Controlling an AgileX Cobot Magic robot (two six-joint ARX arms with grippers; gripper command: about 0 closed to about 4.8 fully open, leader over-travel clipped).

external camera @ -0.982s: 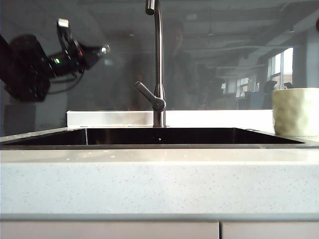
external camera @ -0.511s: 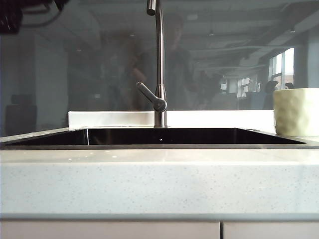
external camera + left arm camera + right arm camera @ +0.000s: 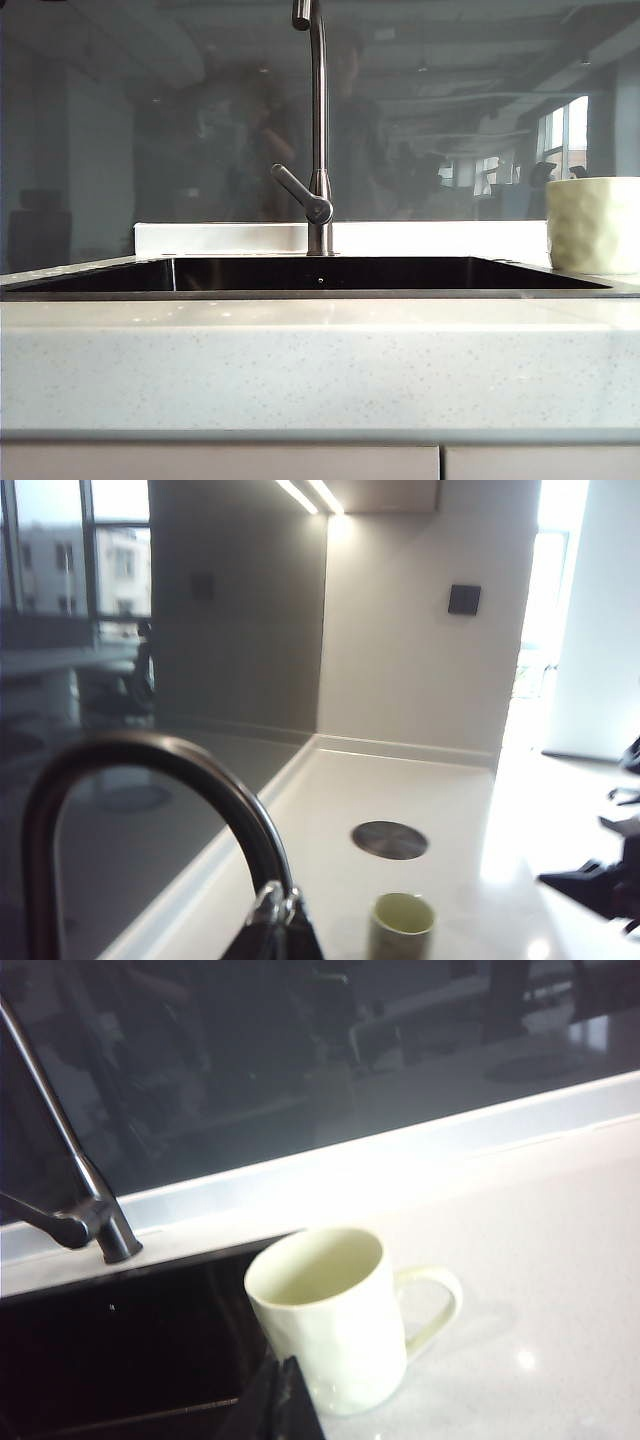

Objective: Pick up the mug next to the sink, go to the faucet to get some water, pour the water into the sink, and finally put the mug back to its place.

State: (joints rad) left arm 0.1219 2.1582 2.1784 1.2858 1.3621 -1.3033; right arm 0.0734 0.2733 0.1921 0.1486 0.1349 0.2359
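Mug [image 3: 335, 1315] sat on bench [image 3: 540, 1290] beside sink [image 3: 120, 1350]; left gripper [image 3: 272, 938] and right gripper [image 3: 283, 1400] jaws both together, holding nothing; whether any step was done couldn't be told.

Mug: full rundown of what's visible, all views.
The mug is pale cream-yellow, glossy like ceramic, with a faintly dimpled wall and one loop handle pointing away from the sink. It stands upright on the speckled white counter, right beside the sink's edge. Its inside looks empty. Nothing grips it; the shut right gripper hovers close in front. The exterior view shows it at the far right.
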